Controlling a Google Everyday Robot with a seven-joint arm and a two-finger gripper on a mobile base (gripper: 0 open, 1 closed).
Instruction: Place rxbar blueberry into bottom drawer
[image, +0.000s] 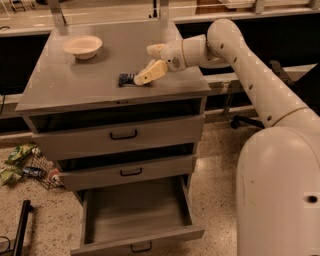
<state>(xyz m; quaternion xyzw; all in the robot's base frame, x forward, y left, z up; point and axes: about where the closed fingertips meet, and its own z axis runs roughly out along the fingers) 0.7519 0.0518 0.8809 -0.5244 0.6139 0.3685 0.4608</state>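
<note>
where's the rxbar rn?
Camera view: rxbar blueberry lies on the cabinet top near its front edge, the bowl behind-left, the gripper just right of it.

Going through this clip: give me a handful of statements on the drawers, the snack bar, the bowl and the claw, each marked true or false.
1. The bottom drawer is pulled open. True.
2. The claw is above the cabinet top, fingers spread. True.
3. The rxbar blueberry lies in the bottom drawer. False: it lies on the cabinet top, at the claw's lower finger.
4. The bowl sits on the cabinet top, apart from the rxbar blueberry. True.
5. The claw is gripping the bowl. False: the claw is clear of the bowl, next to the rxbar blueberry.
</note>
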